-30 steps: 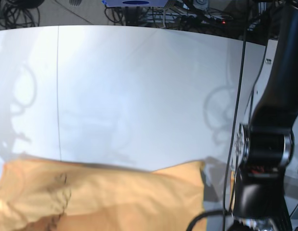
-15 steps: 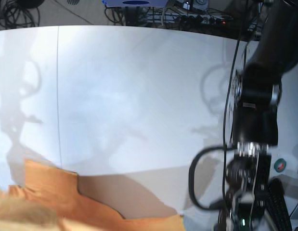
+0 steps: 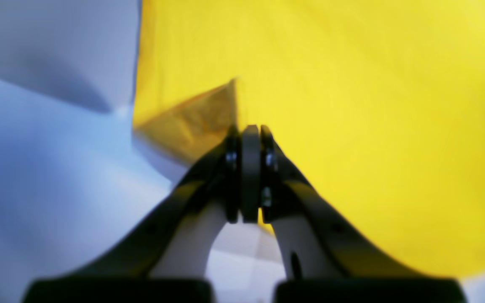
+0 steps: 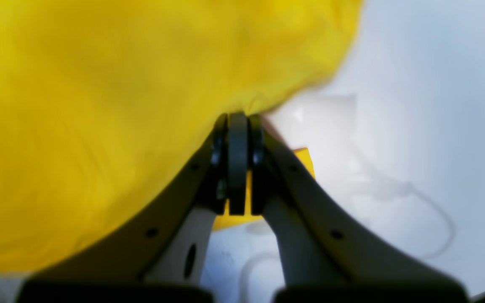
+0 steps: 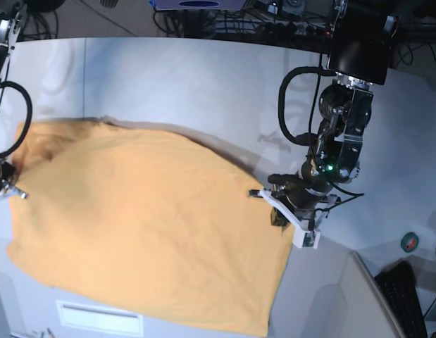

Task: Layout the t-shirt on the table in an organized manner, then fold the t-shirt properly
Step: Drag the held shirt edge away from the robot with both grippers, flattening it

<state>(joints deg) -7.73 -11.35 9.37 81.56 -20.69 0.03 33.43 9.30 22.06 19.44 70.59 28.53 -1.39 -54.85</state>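
T-shirt (image 5: 147, 218) near hem in view; left claw (image 3: 249, 130), right claw (image 4: 238, 120) clamped on fabric edges, wrist views blurred.

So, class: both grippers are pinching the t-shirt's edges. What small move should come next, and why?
Probably lower both edges onto the table and release: the left gripper and right gripper hold opposite edges, and the t-shirt already looks spread nearly flat.

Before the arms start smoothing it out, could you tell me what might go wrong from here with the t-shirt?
1. The left gripper and right gripper pinch only small bits of the t-shirt; the fabric may slip out.
2. The shirt's near edge lies on the table, but it could shift once released.
3. A corner is folded by the left gripper; it may get flattened in.
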